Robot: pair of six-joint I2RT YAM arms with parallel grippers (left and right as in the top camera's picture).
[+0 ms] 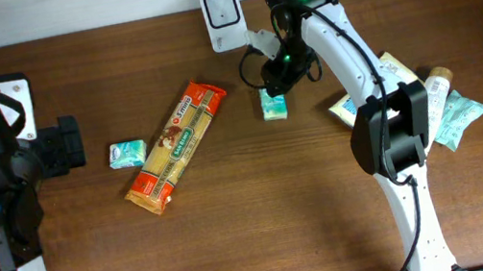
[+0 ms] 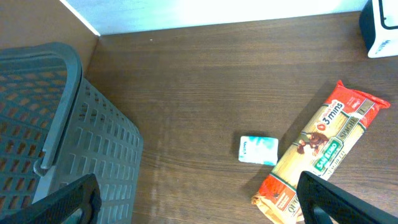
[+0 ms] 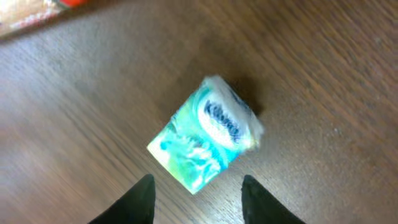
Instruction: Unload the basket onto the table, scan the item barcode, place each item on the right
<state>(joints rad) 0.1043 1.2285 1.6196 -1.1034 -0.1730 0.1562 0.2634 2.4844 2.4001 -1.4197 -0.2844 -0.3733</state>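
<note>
**A:** Two dark fingertips [image 3: 144,194] are all the right gripper [image 3: 198,196] shows of itself in its own camera. Is anything between them?

**B:** Nothing. They stand apart, and the tissue pack [image 3: 205,134] lies on the surface [image 3: 323,74] just beyond the tips, turned cornerwise and touching neither.

**A:** And from above?

**B:** The arm [image 1: 343,41] covers those tips. The pack sits near the white scanner [image 1: 221,7], in front of it and apart. Pouches [image 1: 460,115] at the right are half hidden under the same arm.

**A:** What about the left side?

**B:** The left gripper [image 2: 199,202] gapes wide with nothing in it, beside a grey basket [image 2: 62,112] that the frame cuts off. A second tissue pack [image 2: 258,149] lies just beside the pasta packet [image 2: 323,149]. There is bare wood all round them, and the front half of the surface is open.

**A:** Any writing?

**B:** "Kleenex" on the pack, slightly blurred, and "3 mins" on the pasta. The green patch below it is probably a brand name, but it is too small to read.
</note>
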